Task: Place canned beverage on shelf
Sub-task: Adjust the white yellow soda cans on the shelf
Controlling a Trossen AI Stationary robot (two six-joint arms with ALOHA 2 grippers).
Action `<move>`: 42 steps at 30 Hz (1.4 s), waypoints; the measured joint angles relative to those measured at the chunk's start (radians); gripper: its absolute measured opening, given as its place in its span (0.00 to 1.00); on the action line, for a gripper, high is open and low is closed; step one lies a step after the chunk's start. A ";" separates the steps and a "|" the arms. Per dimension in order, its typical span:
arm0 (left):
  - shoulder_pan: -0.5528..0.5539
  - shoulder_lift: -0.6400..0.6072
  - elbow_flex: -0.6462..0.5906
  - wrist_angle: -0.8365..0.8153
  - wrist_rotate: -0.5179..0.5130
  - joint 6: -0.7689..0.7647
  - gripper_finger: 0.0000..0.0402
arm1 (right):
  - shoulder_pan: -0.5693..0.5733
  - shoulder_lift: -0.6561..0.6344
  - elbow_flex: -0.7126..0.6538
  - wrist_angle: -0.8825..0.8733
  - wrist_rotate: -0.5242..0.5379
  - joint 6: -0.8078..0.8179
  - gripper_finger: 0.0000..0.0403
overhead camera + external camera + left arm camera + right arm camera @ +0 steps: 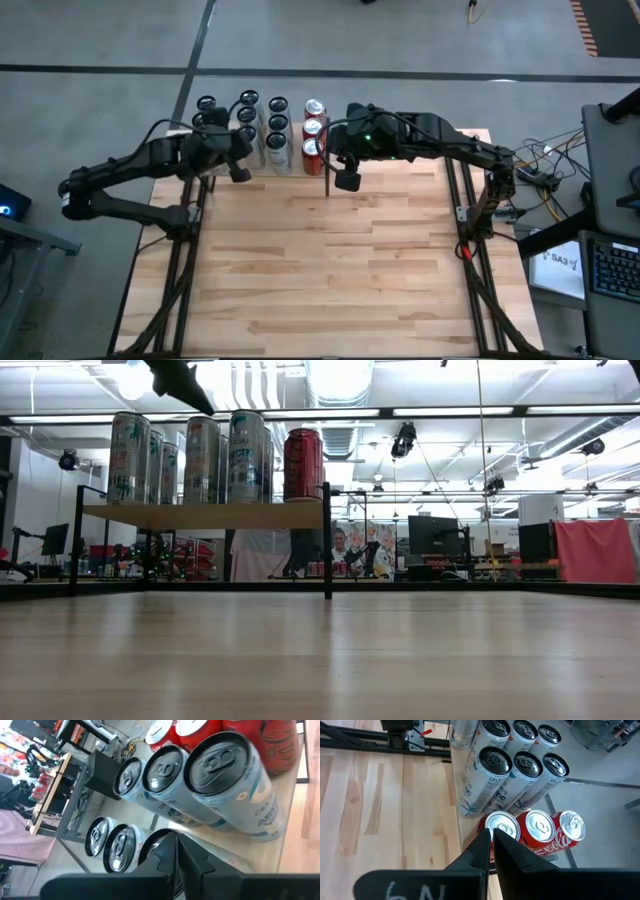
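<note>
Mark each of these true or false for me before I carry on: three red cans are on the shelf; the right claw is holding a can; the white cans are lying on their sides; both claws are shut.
1. Three red cans stand on the shelf. True.
2. The right claw is holding a can. False: it is shut on nothing, beside the red row.
3. The white cans lie on their sides. False: they stand upright in rows.
4. Both claws are shut. True: the left claw is shut too, and empty.
</note>
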 joint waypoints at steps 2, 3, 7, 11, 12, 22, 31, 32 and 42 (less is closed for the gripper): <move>0.000 0.005 0.000 0.000 0.001 0.003 0.00 | 0.000 0.000 0.000 -0.002 0.000 0.001 0.03; 0.000 0.007 0.000 -0.002 0.001 0.003 0.00 | 0.000 0.000 0.000 -0.004 0.000 0.000 0.03; 0.000 0.007 0.000 -0.020 0.001 0.000 0.00 | 0.000 0.000 0.000 -0.005 0.000 0.001 0.03; 0.000 0.004 0.000 -0.022 0.002 -0.016 0.00 | 0.000 0.000 0.000 -0.005 0.000 0.002 0.03; 0.000 0.004 0.000 -0.023 0.002 -0.019 0.00 | 0.000 0.000 0.000 -0.005 0.000 0.003 0.03; 0.000 0.002 0.012 -0.023 0.045 -0.064 0.00 | 0.000 0.000 -0.001 -0.006 0.000 0.003 0.03; 0.000 -0.006 0.075 -0.023 0.046 -0.062 0.00 | 0.000 0.000 -0.001 -0.006 0.000 0.003 0.03; 0.000 -0.010 0.076 -0.024 0.045 -0.062 0.00 | 0.000 0.000 -0.001 -0.006 0.001 0.003 0.03; -0.001 -0.064 0.045 -0.029 0.125 -0.121 0.00 | 0.000 0.001 -0.033 0.069 0.000 -0.079 0.03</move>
